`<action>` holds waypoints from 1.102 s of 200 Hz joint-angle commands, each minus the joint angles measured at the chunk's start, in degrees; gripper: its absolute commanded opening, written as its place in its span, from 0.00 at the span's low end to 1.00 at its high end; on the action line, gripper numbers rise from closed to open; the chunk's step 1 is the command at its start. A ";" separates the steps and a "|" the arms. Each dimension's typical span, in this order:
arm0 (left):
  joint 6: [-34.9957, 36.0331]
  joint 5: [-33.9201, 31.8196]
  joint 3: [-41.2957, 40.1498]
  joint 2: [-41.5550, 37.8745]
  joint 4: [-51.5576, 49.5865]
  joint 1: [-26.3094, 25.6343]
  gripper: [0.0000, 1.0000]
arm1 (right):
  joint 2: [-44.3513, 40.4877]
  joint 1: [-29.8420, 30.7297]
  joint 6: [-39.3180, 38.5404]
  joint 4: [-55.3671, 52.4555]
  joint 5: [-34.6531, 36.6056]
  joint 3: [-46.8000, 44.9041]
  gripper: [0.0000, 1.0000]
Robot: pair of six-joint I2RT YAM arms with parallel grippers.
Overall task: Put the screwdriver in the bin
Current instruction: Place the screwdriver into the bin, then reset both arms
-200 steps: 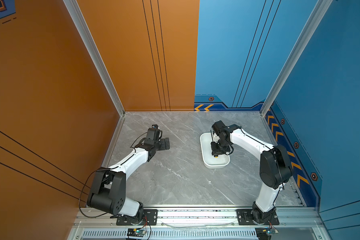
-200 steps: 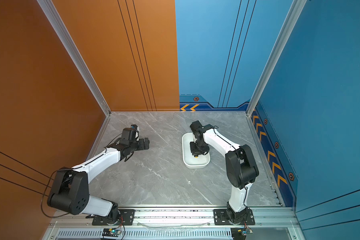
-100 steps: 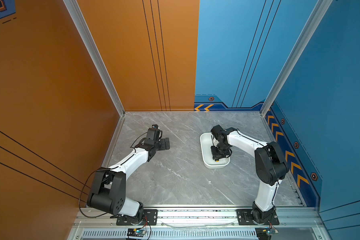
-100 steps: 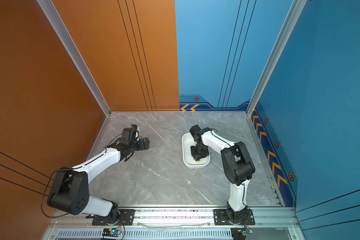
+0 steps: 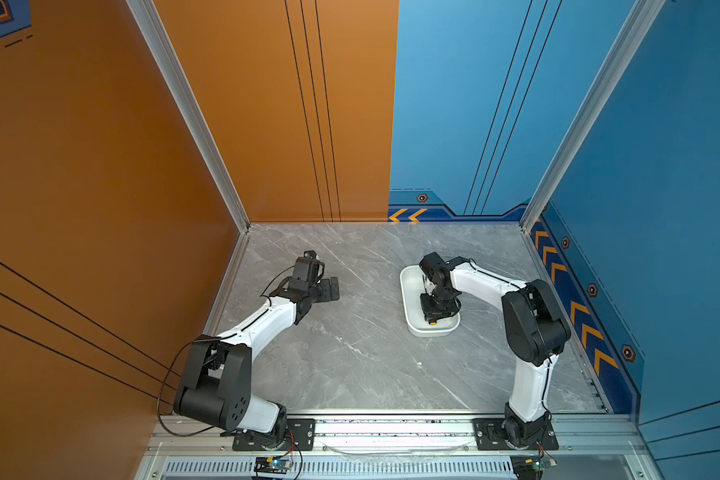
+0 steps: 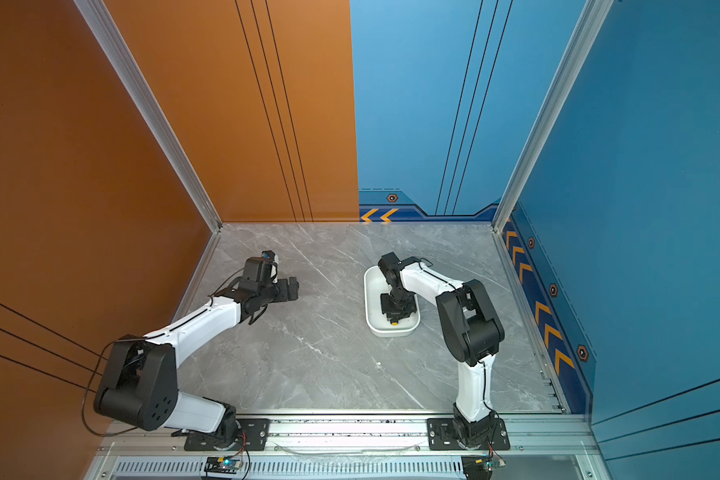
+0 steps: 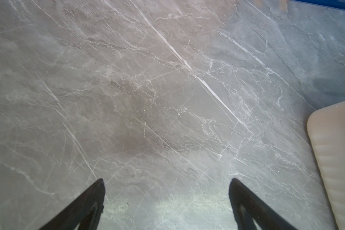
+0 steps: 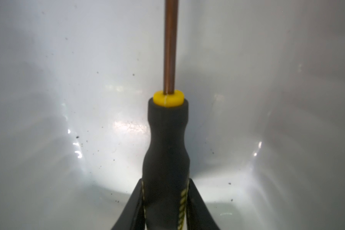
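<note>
The white bin [image 5: 409, 286] [image 6: 371, 291] lies on the marble table to the right of centre. My right gripper [image 5: 434, 315] [image 6: 395, 314] points down into it. In the right wrist view the screwdriver [image 8: 167, 139], with a black handle, yellow collar and thin shaft, lies along the white bin floor [image 8: 68, 99]. My right gripper [image 8: 165, 180] has a finger against each side of the handle. The screwdriver's yellow end [image 5: 432, 321] [image 6: 394, 321] peeks out below the gripper in both top views. My left gripper [image 5: 333, 289] [image 7: 166, 180] hangs open over bare table with nothing between its fingers.
The bin's outer wall [image 7: 335, 159] shows in the left wrist view. Orange and blue walls close in the table at the left, back and right. A metal rail [image 5: 391, 428] with both arm bases runs along the front edge.
My right gripper has sunk lower into the bin with the screwdriver, and the right arm's elbow has swung. The left arm has not moved.
</note>
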 commanded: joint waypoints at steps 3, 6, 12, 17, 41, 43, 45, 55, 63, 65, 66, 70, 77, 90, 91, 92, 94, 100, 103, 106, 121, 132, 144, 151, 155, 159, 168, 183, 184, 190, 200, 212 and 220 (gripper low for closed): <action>0.69 0.51 -0.71 -1.24 -1.39 0.34 0.98 | -0.01 0.10 0.27 0.53 0.17 0.51 0.40; 0.69 0.54 -0.66 -1.24 -1.37 0.31 0.98 | -0.14 0.08 0.24 0.50 0.16 0.52 0.42; 0.69 0.51 -0.82 -1.24 -1.39 0.34 0.98 | -0.21 0.08 0.15 0.52 0.06 0.46 0.45; 0.69 0.44 -0.84 -1.24 -1.35 0.39 0.98 | -0.36 0.05 0.09 0.53 0.06 0.47 0.48; 0.69 0.32 -1.02 -1.33 -1.22 0.38 0.98 | -1.90 0.05 -0.30 0.83 -0.78 0.42 0.53; 0.75 0.32 -1.00 -1.33 -1.22 0.33 0.98 | -2.07 0.01 -0.34 0.89 -0.96 0.42 0.54; 0.75 0.32 -1.02 -1.33 -1.22 0.38 0.98 | -2.33 0.00 -0.35 0.97 -1.03 0.42 0.54; 0.78 0.19 -1.04 -1.33 -1.12 0.36 0.98 | -3.72 -0.16 -0.59 1.23 -2.03 0.42 0.56; 0.86 0.00 -1.10 -1.33 -1.05 0.37 0.98 | -5.05 -0.18 -1.00 1.20 -2.82 0.69 0.58; 0.86 -0.03 -1.06 -1.33 -1.00 0.34 0.98 | -5.45 -0.23 -1.11 1.18 -2.88 0.75 0.58; 0.86 -0.03 -1.09 -1.33 -1.02 0.37 0.98 | -5.63 -0.25 -1.17 1.18 -2.95 0.85 0.58; 0.90 -0.07 -1.11 -1.37 -0.93 0.34 0.98 | -6.52 -0.35 -1.29 1.17 -3.14 1.03 0.60; 1.16 -0.25 -1.14 -1.40 -0.80 0.31 0.98 | -8.29 -0.68 -1.60 1.13 -3.76 1.21 0.62; 1.92 -0.79 -1.12 -1.64 -0.44 0.31 0.98 | -11.92 -1.59 -2.47 1.18 -4.66 1.61 0.62; 2.01 -0.85 -1.16 -1.66 -0.39 0.35 0.98 | -12.25 -1.63 -2.60 1.22 -4.72 1.63 0.63; 2.10 -0.93 -1.13 -1.67 -0.32 0.37 0.98 | -12.55 -1.70 -2.71 1.20 -4.70 1.73 0.63; 2.31 -1.09 -1.09 -1.68 -0.22 0.37 0.98 | -13.34 -1.86 -3.03 1.18 -4.69 1.85 0.63; 3.19 -1.59 -1.11 -1.81 0.20 0.31 0.98 | -15.35 -2.57 -3.90 1.18 -4.34 2.04 0.63; 3.68 -1.92 -1.19 -1.97 0.40 0.37 0.98 | -16.49 -2.91 -4.44 1.25 -4.01 2.08 0.63; 4.18 -2.41 -1.17 -2.17 0.57 0.29 0.98 | -17.71 -3.37 -4.92 1.21 -3.54 2.04 0.62; 7.21 -6.03 -2.24 -3.51 3.72 0.37 0.98 | -23.35 -6.58 -8.04 3.05 2.56 1.04 0.62; 9.61 -8.78 -4.14 -4.78 8.50 0.47 0.98 | -27.79 -10.55 -10.94 7.80 5.11 -2.43 0.63; 11.91 -9.57 -6.37 -6.29 13.62 1.11 0.98 | -33.11 -16.74 -12.84 16.33 4.41 -8.22 0.63; 12.64 -9.96 -7.62 -6.99 16.48 1.71 0.98 | -36.37 -20.34 -13.28 23.12 3.07 -12.90 0.63; 12.99 -9.90 -8.25 -7.30 17.82 2.17 0.98 | -38.17 -22.38 -13.31 27.25 1.90 -15.73 0.63; 13.39 -9.82 -8.81 -7.61 18.93 2.68 0.98 | -39.85 -24.18 -13.35 31.27 0.69 -18.65 0.63; 14.50 -9.13 -10.16 -8.03 21.41 3.97 0.98 | -43.34 -27.97 -12.18 41.08 -1.57 -25.56 0.63; 15.44 -6.97 -13.85 -7.76 29.49 6.78 0.98 | -47.36 -32.07 -11.43 59.79 -2.36 -38.68 0.66; 15.44 -6.84 -14.03 -7.71 30.00 6.93 0.98 | -47.59 -32.26 -11.39 60.80 -2.21 -39.48 0.66; 15.64 -6.32 -15.41 -7.43 32.91 7.87 0.98 | -48.22 -32.92 -11.48 67.60 -1.07 -44.20 0.67; 15.15 -5.26 -16.92 -6.79 36.01 9.79 0.98 | -47.99 -33.60 -11.84 75.94 -0.07 -50.45 0.69; 14.41 -4.07 -17.75 -6.02 36.84 11.98 0.98 | -46.61 -33.84 -11.95 79.80 1.10 -54.08 0.69; 14.14 -3.97 -18.33 -5.71 37.11 12.83 0.98 | -45.30 -33.75 -11.87 81.20 1.60 -55.50 0.70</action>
